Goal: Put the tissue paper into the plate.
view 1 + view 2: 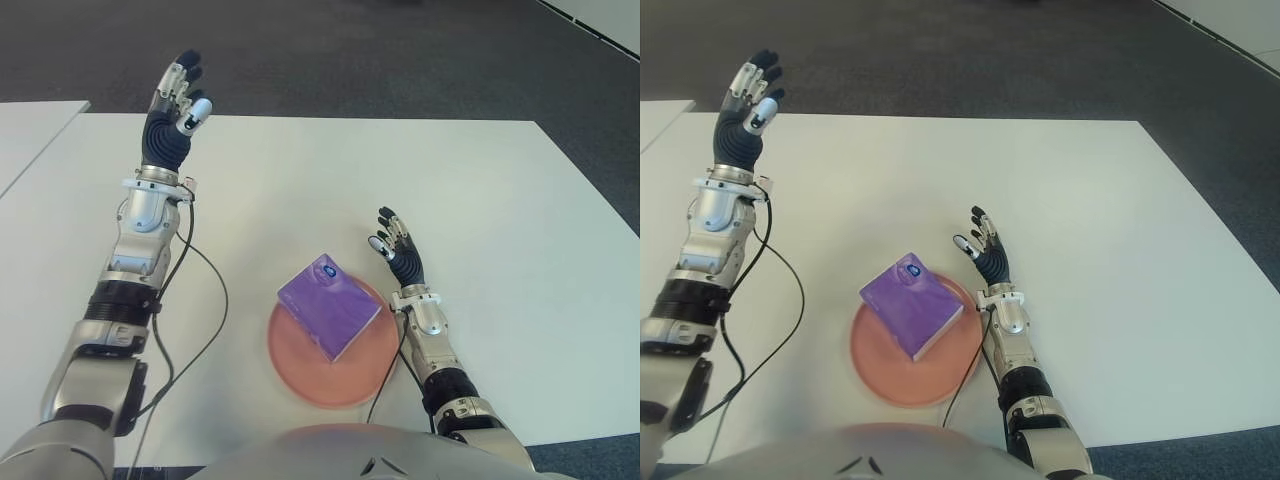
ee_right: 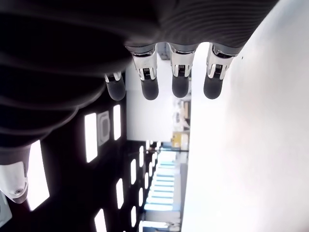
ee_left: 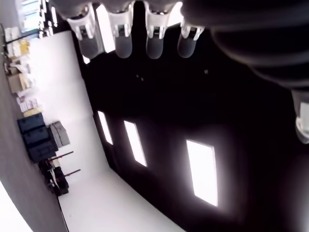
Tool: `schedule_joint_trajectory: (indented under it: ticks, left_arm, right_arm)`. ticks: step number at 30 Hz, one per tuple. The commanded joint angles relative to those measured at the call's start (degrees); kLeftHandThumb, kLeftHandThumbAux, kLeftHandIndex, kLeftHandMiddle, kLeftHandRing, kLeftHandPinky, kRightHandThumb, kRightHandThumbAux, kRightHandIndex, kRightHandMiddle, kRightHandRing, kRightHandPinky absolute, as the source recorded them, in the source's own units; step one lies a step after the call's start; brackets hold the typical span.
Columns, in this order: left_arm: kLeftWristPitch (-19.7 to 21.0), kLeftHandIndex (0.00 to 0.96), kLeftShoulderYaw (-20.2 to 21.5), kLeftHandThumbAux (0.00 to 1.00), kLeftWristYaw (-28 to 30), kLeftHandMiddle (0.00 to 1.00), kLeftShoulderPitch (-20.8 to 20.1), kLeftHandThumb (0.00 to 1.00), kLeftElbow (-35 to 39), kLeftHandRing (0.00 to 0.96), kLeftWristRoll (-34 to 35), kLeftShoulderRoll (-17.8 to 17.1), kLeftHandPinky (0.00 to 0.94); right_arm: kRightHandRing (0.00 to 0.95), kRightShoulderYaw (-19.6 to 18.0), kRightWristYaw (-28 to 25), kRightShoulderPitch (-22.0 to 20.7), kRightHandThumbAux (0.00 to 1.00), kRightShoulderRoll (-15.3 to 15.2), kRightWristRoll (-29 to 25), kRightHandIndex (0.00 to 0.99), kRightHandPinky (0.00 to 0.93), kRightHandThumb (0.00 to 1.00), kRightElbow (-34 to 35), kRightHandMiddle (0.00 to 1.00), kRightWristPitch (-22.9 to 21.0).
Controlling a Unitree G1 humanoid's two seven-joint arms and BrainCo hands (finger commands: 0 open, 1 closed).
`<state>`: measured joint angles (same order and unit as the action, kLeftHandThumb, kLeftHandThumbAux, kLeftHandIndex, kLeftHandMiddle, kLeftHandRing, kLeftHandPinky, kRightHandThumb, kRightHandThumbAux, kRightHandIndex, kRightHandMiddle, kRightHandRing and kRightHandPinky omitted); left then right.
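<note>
The purple tissue pack already lies on the pink plate, just to the left of the right hand and a little nearer the robot; one corner seems to reach over the plate's far rim, though from this angle that is hard to be sure of. So the placing itself looks done. The right hand is beside the plate, clear of the pack, its fingers straight and spread and holding nothing. The left hand is raised well away to the far left, also spread wide and empty, palm facing inward over the white table. What seems left is only bringing the arms back to rest.
</note>
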<state>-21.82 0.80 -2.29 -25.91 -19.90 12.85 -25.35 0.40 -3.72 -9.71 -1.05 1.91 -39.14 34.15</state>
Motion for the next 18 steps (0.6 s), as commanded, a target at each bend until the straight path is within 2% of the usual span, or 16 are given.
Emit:
schedule_joint_trajectory:
  ticks: [1, 5, 8, 13, 15, 18]
  left_arm:
    - [2.52, 0.0, 2.34, 0.368, -0.96, 0.0, 0.08, 0.045, -0.07, 0.0, -2.08, 2.88, 0.0]
    - [1.12, 0.0, 3.07, 0.371, -1.33, 0.0, 2.96, 0.047, 0.46, 0.0, -4.37, 5.2, 0.0]
    - [-2.57, 0.0, 2.33, 0.371, -2.67, 0.0, 3.27, 0.041, -4.77, 0.0, -7.76, 8.33, 0.0]
    - [-5.69, 0.0, 2.5, 0.358, -2.31, 0.0, 2.73, 0.028, -12.2, 0.0, -10.54, 10.11, 0.0]
    - [-6.37, 0.0, 3.21, 0.362, -1.21, 0.0, 1.4, 0.022, -17.66, 0.0, -10.67, 9.76, 0.0]
    - [-5.64, 0.0, 3.26, 0.381, -1.2, 0.0, 0.89, 0.015, -20.91, 0.0, -11.31, 10.49, 0.0]
  right_arm:
    - [0.0, -0.3, -0.26, 3.71, 0.493, 0.04, -0.29, 0.0, 0.0, 0.0, -4.67, 0.0, -1.97]
    - [0.0, -0.51, -0.24, 3.67, 0.498, 0.07, -0.34, 0.0, 0.0, 0.0, -4.94, 0.0, -1.56]
    - [0.0, -0.64, -0.14, 3.58, 0.505, 0.05, -0.24, 0.0, 0.0, 0.0, -5.11, 0.0, -1.37]
    - [0.0, -0.77, -0.41, 3.69, 0.515, 0.03, -0.34, 0.0, 0.0, 0.0, -5.02, 0.0, -1.24]
    - [0.0, -0.91, -0.67, 3.73, 0.516, 0.14, -0.66, 0.0, 0.0, 0.0, -5.01, 0.0, -1.41]
    - [0.0, -1.17, -1.11, 3.92, 0.512, 0.19, -1.2, 0.0, 0.0, 0.0, -4.86, 0.0, -1.44]
